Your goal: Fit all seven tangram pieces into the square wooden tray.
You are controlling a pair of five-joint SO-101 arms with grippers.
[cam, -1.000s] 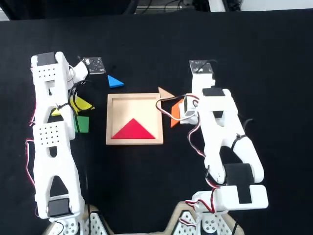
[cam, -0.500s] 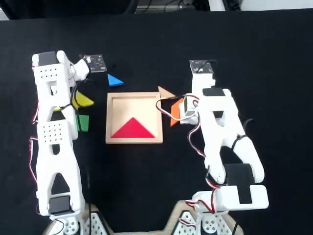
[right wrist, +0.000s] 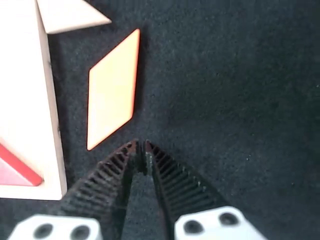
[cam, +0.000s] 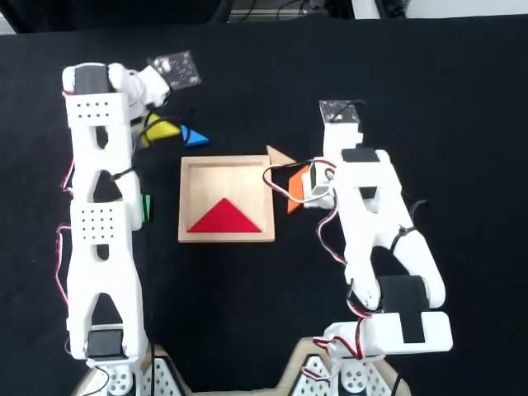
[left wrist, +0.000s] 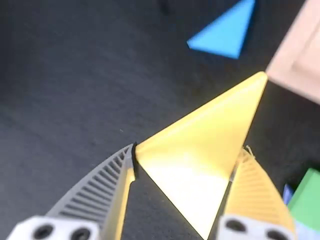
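Observation:
My left gripper (left wrist: 189, 150) is shut on a yellow triangle (left wrist: 205, 155), held off the cloth at the tray's far left corner (cam: 161, 130). A blue triangle (cam: 195, 137) lies just beside it. The square wooden tray (cam: 188, 198) holds a red triangle (cam: 223, 218). An orange parallelogram (right wrist: 112, 90) and a pale wooden triangle (right wrist: 70, 15) lie on the cloth along the tray's right rim (right wrist: 47, 90). My right gripper (right wrist: 141, 150) is shut on nothing and points down at the cloth just beside the orange parallelogram.
A green piece (cam: 146, 208) lies left of the tray, mostly hidden under the left arm (cam: 99, 223). The right arm (cam: 371, 214) covers the cloth to the right of the tray. Black cloth stretches open beyond the tray and in front of it.
The left arm has carried the yellow triangle away from the green piece toward the table's far side, up beside the blue triangle. The right arm has not moved.

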